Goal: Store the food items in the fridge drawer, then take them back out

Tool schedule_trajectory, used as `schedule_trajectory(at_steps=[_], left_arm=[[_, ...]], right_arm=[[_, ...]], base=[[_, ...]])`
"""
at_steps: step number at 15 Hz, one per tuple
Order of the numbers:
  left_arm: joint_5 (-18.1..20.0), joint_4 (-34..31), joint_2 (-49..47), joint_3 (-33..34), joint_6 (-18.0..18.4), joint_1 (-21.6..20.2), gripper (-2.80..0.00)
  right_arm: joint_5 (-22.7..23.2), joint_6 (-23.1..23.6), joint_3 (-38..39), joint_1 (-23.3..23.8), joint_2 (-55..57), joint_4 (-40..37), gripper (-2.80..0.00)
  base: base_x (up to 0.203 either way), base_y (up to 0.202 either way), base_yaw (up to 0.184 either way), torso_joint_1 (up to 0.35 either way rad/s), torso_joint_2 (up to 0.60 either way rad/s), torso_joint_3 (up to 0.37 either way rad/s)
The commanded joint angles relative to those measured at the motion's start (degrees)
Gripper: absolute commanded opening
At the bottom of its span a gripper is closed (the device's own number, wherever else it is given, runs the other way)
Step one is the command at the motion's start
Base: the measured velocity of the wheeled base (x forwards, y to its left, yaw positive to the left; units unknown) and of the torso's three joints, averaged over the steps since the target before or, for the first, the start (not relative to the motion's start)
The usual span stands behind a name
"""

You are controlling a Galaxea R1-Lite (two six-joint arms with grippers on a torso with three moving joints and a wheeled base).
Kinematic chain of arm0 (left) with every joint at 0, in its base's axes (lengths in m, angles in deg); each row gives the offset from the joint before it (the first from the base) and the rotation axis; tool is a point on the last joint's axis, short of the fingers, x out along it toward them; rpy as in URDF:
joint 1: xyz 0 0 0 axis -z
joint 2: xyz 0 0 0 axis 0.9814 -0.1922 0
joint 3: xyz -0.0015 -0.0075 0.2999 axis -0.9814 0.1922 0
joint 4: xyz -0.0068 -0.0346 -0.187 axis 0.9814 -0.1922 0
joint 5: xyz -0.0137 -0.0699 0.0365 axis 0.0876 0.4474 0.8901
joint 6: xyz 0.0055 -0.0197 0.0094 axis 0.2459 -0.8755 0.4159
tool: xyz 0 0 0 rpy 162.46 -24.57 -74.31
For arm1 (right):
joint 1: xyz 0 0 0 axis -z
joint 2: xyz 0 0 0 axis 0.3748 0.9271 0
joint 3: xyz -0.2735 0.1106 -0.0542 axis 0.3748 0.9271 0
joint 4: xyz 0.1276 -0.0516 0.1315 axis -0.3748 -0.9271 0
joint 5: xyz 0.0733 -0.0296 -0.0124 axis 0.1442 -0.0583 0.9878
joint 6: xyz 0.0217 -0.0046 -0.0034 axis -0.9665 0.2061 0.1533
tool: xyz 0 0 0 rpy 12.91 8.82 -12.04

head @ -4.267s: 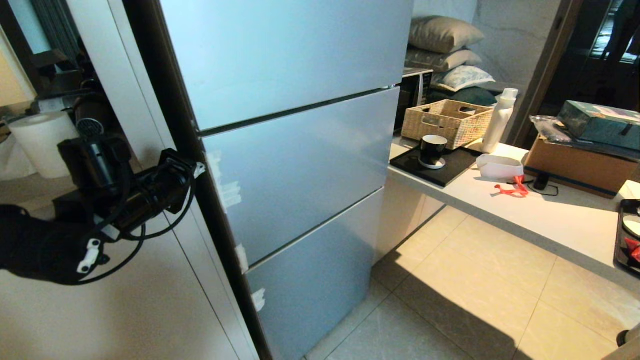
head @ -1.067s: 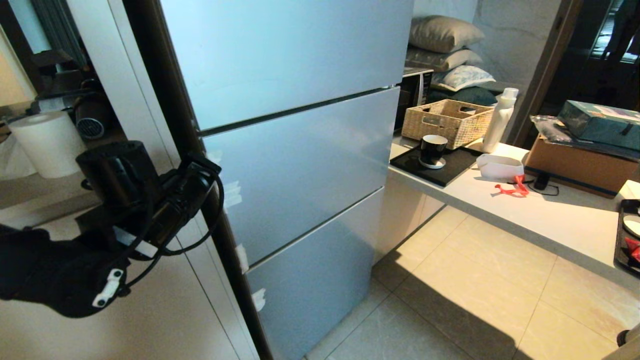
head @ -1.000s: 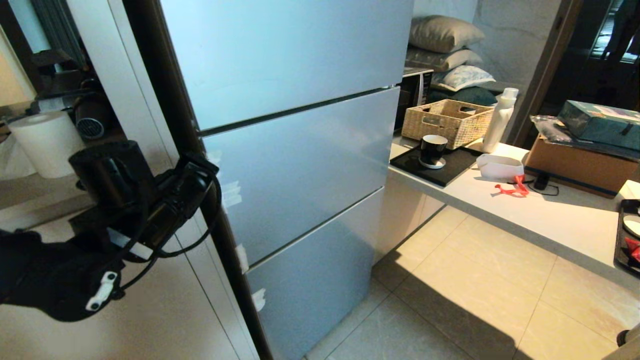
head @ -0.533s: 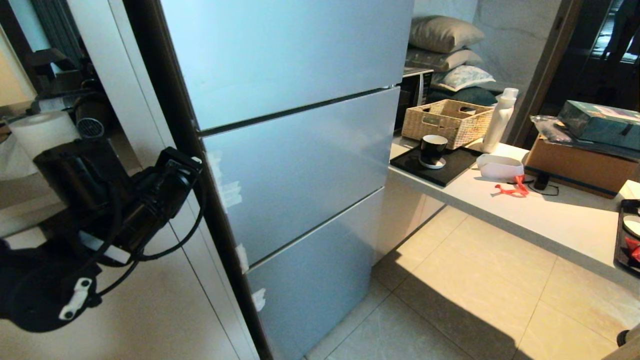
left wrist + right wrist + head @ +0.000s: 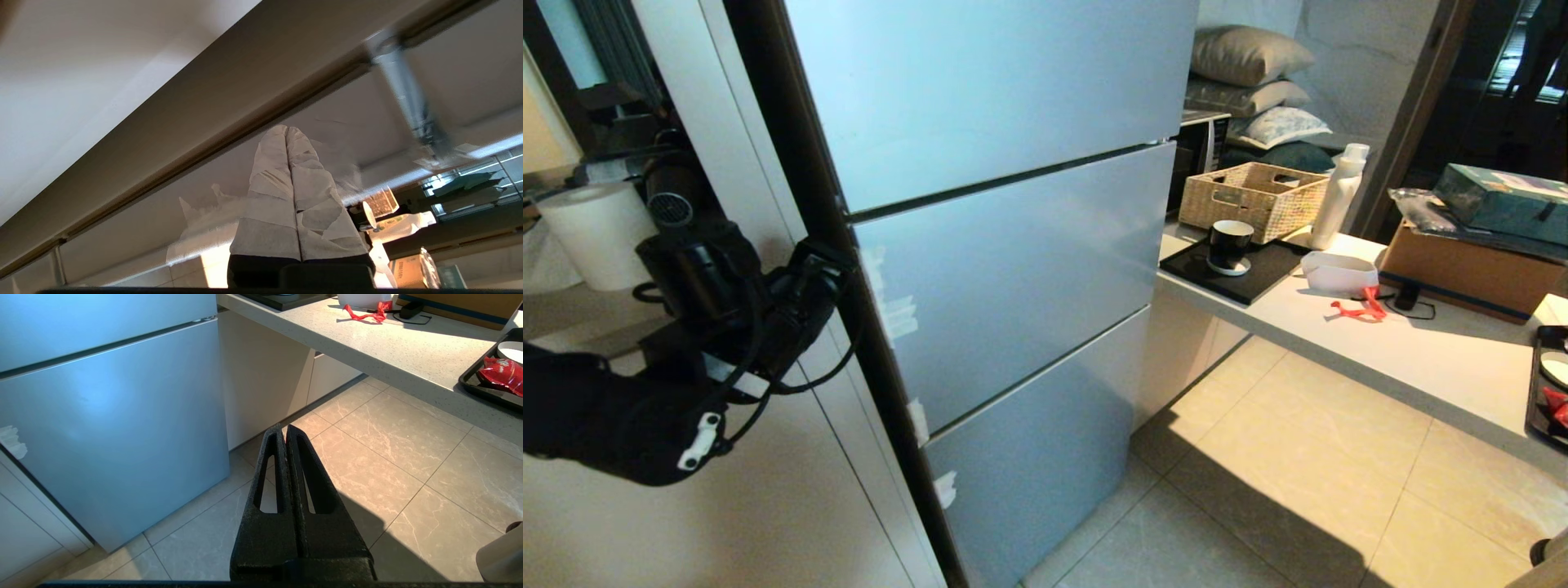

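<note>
My left gripper is closed, its taped fingers pressed together and holding nothing; just past their tips runs the dark edge of the fridge with its silver-blue panels; I judge the step is getting the door open, so I should ease the tips into the seam squarely; my right gripper is also closed and empty, hanging over the floor; no drawer or pepper shows anywhere.

A pale stone counter carries a wicker basket, white bottle and cardboard box.
</note>
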Motion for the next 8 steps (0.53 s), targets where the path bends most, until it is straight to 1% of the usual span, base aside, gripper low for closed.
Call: schedule_trajectory(at_steps=[1,3,6,8], left_arm=[[0.0,0.3,-2.7,-1.0,-0.3,0.5,-2.8],[0.2,0.3,-3.0,-1.0,-0.3,1.7,-2.8],[2.4,0.3,-2.3,0.5,-0.5,3.1,-2.8],[2.8,0.8,-1.5,1.6,-0.5,4.2,-2.8]], right_arm=[[0.0,0.0,0.0,0.0,0.1,0.0,-2.8],[0.0,0.0,0.0,0.0,0.1,0.0,-2.8],[0.0,0.0,0.0,0.0,0.1,0.0,-2.8],[0.0,0.0,0.0,0.0,0.1,0.0,-2.8]], base=[[0.0,0.0,0.0,0.0,0.0,0.0],[0.0,0.0,0.0,0.0,0.0,0.0],[0.0,0.0,0.0,0.0,0.0,0.0],[0.0,0.0,0.0,0.0,0.0,0.0]])
